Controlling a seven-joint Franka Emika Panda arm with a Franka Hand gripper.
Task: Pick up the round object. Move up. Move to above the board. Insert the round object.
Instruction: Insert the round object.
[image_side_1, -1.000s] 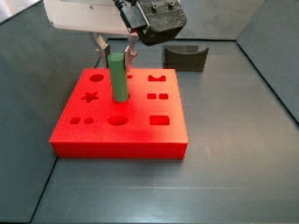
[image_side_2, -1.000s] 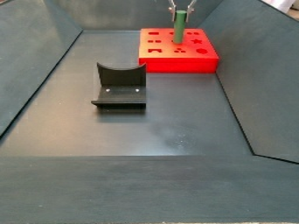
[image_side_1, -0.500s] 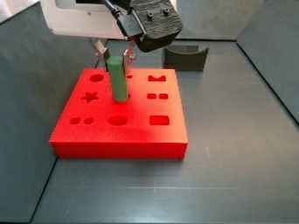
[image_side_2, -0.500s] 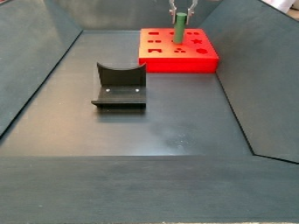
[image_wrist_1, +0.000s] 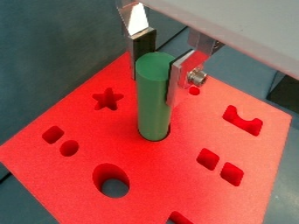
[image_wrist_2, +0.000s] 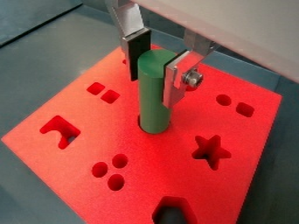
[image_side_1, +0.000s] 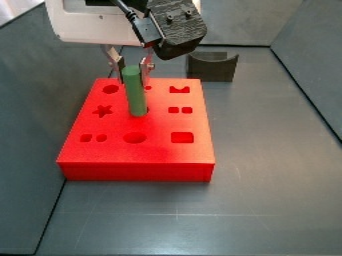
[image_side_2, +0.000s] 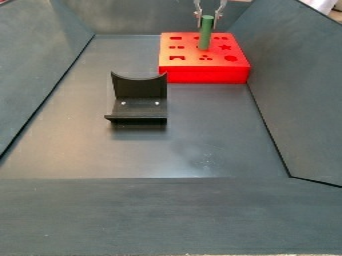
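The round object, a slim green peg (image_wrist_1: 155, 101), stands upright with its lower end in a round hole of the red board (image_wrist_1: 268, 175). It shows in both wrist views (image_wrist_2: 152, 92) and both side views (image_side_1: 135, 92) (image_side_2: 206, 40). My gripper (image_wrist_1: 162, 77) is directly over the board (image_side_1: 134, 160), its silver fingers (image_wrist_2: 176, 83) closed against the peg's upper part, one on each side. The peg's top rises just above the fingertips. The board also shows in the wrist view (image_wrist_2: 233, 188) and far back in a side view (image_side_2: 201, 70).
The dark fixture (image_side_1: 211, 65) with a curved notch stands on the grey floor beyond the board; in a side view (image_side_2: 135, 98) it sits mid-floor. Dark sloped walls surround the floor. Star, circle, square and crown cut-outs surround the peg.
The gripper and peg have sunk slightly; the peg sits a little deeper in its hole. Since half a second ago almost nothing has moved.
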